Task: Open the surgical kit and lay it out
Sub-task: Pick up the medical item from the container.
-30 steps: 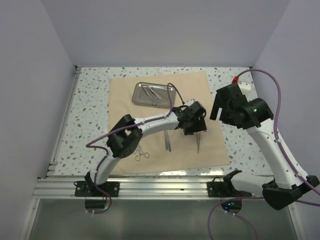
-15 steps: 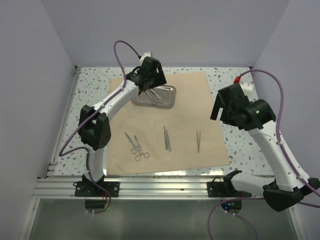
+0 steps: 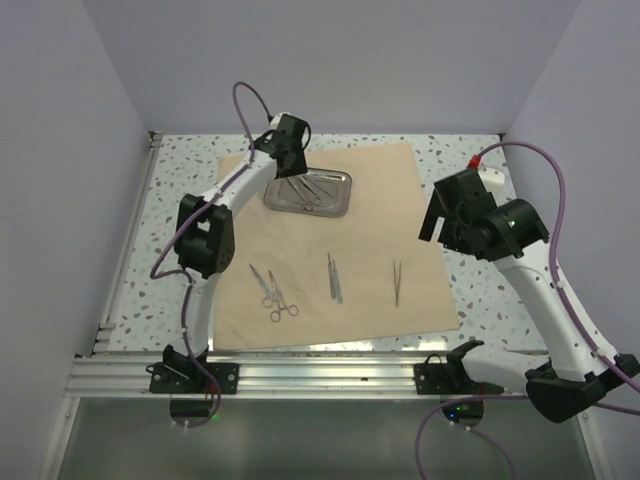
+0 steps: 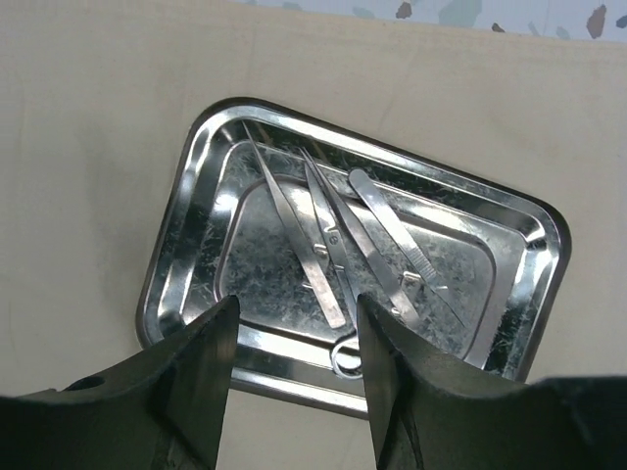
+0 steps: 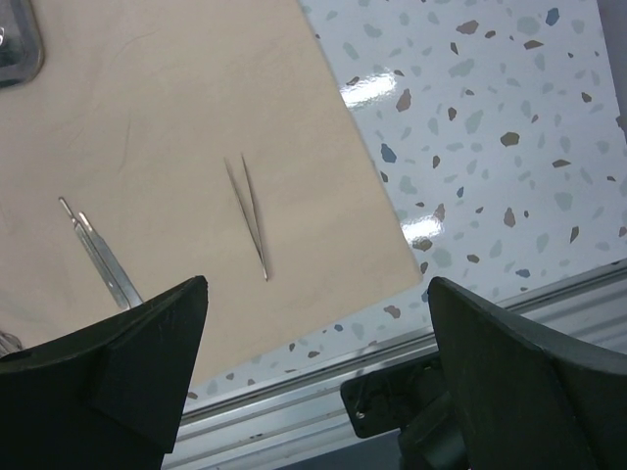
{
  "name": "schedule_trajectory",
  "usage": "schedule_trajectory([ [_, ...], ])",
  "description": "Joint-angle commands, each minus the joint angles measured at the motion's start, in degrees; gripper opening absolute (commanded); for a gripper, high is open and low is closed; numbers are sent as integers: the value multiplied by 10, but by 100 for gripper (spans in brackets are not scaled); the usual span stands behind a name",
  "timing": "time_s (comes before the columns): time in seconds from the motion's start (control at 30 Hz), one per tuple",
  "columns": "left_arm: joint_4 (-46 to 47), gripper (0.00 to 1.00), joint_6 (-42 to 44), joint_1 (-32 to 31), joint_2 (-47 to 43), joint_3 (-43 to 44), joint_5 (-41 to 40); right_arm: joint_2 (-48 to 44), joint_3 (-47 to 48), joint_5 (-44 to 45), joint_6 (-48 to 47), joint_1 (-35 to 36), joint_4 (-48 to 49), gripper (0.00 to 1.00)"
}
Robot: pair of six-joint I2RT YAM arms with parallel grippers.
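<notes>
Left wrist view shows tools (image 4: 304, 245) inside the tray (image 4: 191, 186) on the cloth (image 4: 78, 147), with the left gripper (image 4: 294, 323) spread, empty. The right gripper (image 5: 318, 294) gapes near laid-out tweezers (image 5: 250, 220). The left gripper has edged left since.

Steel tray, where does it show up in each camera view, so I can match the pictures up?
Top external: steel tray in the upper middle, at the far end of the tan cloth.
Left wrist: the tray fills the middle of the picture.
Right wrist: only the tray's corner, at the top left edge.
Shared landmark: the tan cloth under it, in all three.
</notes>
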Motion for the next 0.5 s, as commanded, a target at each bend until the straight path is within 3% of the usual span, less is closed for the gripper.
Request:
schedule_trajectory([
  [0.0, 5, 54, 16, 28, 9, 32, -21, 2, 3, 24, 21, -2, -63, 98],
  [0.47, 12, 54, 18, 51, 111, 111, 22, 51, 20, 39, 22, -2, -59, 98],
])
